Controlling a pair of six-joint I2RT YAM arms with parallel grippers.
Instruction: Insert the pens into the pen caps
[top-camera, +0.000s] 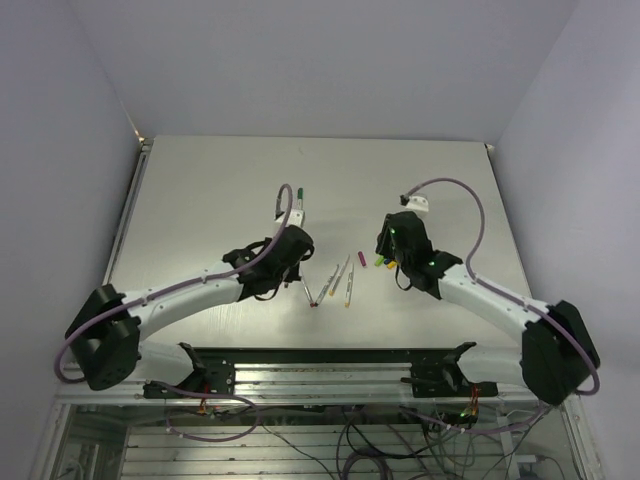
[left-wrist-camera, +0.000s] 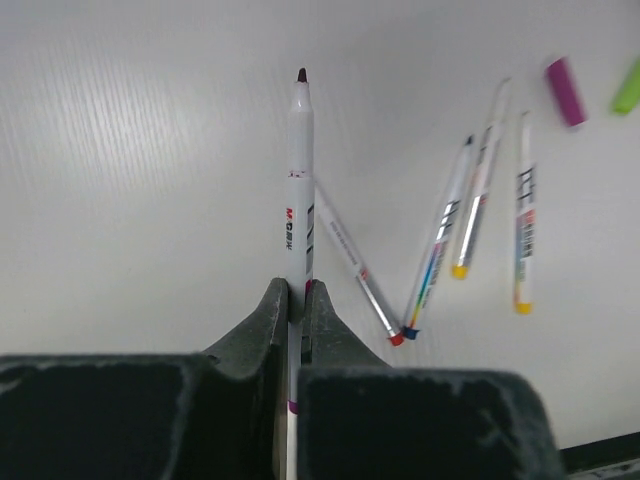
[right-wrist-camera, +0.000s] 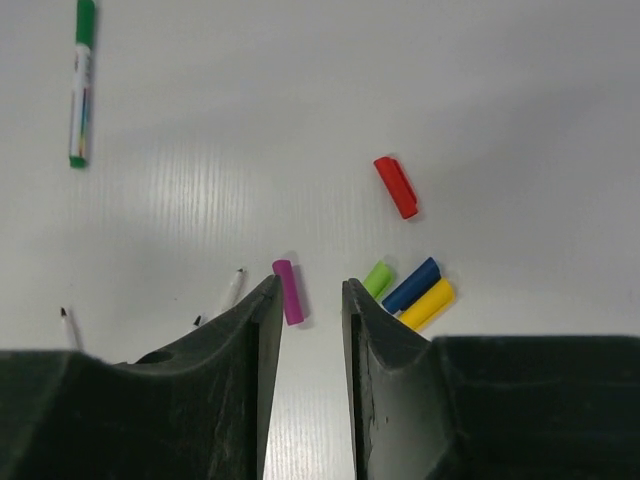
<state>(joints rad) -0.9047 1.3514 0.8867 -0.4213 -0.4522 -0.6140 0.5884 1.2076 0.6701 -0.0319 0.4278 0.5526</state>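
My left gripper (left-wrist-camera: 297, 288) is shut on a whitish pen (left-wrist-camera: 299, 190) with a dark magenta tip, which sticks out ahead above the table. Several more pens lie to its right: a red-ended one (left-wrist-camera: 355, 268), a blue-ended one (left-wrist-camera: 440, 245) and two yellow-ended ones (left-wrist-camera: 478, 205). My right gripper (right-wrist-camera: 308, 283) is open and well above the table. The magenta cap (right-wrist-camera: 289, 291) lies just off its left fingertip. Green (right-wrist-camera: 378, 278), blue (right-wrist-camera: 412, 285) and yellow (right-wrist-camera: 427, 304) caps lie beside its right finger, and the red cap (right-wrist-camera: 396, 186) is farther off.
A pen (right-wrist-camera: 80, 85) with a green cap on it lies apart at the far left of the right wrist view, behind the left arm (top-camera: 200, 295) in the top view. The loose pens (top-camera: 340, 280) lie between the two grippers. The table's front edge (top-camera: 320, 350) is close behind them.
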